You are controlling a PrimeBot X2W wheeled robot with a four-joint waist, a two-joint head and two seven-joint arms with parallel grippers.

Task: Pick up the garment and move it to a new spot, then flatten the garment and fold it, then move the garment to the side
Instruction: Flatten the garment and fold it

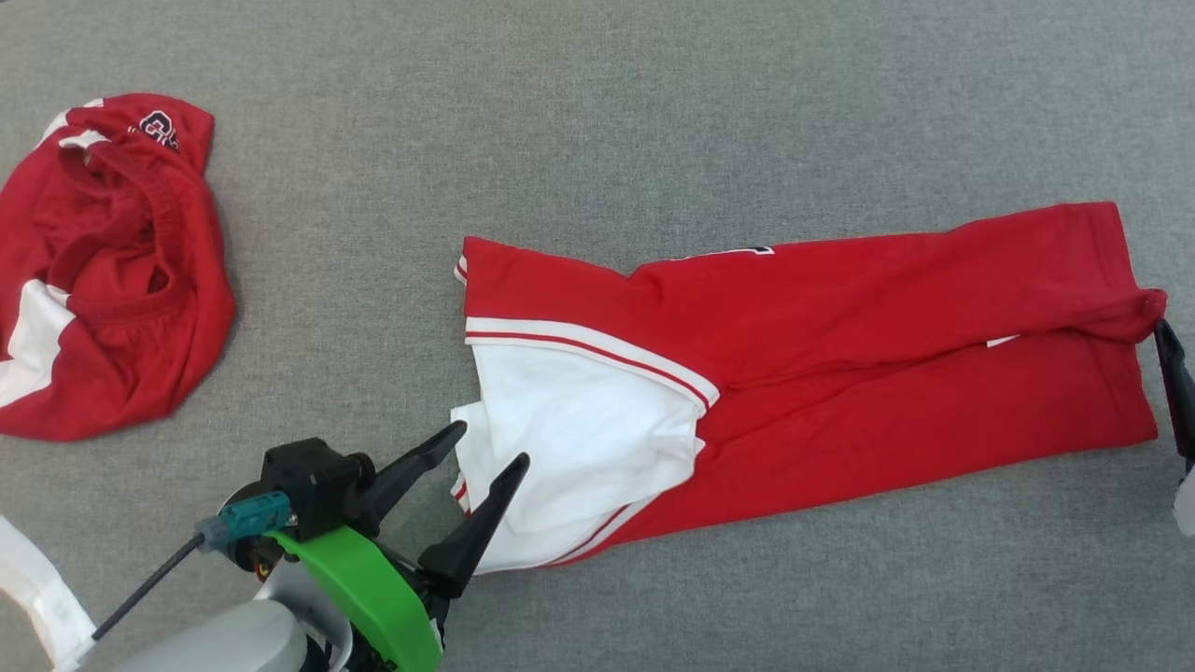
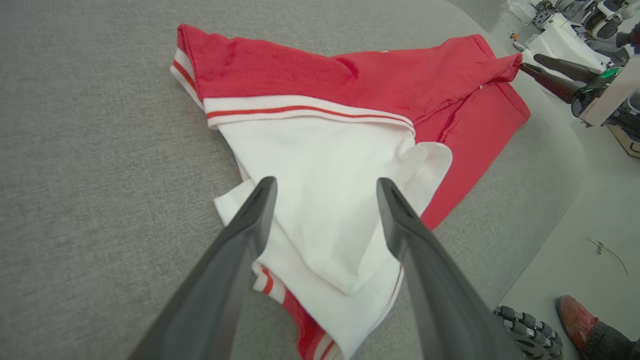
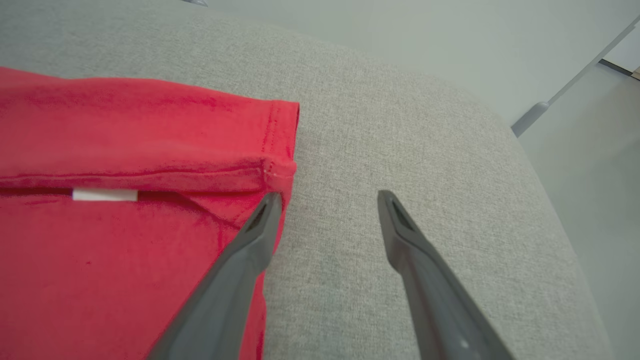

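Both released: left gripper (image 1: 490, 442) over the white sleeve (image 1: 569, 420), right gripper (image 3: 328, 194) beside the red hem (image 3: 280, 140).
The red-and-white shirt (image 1: 840, 327) lies stretched lengthwise on the grey padded table (image 1: 653, 112), well apart from a crumpled red garment (image 1: 112, 280); spread fingers at opposite ends suggest it is being folded.

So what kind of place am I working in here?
Probably a robotics lab or test room, not a home: a grey fabric-covered table with a rounded corner, robot hardware crowded beyond its far edge, and a person's red shoe close by.
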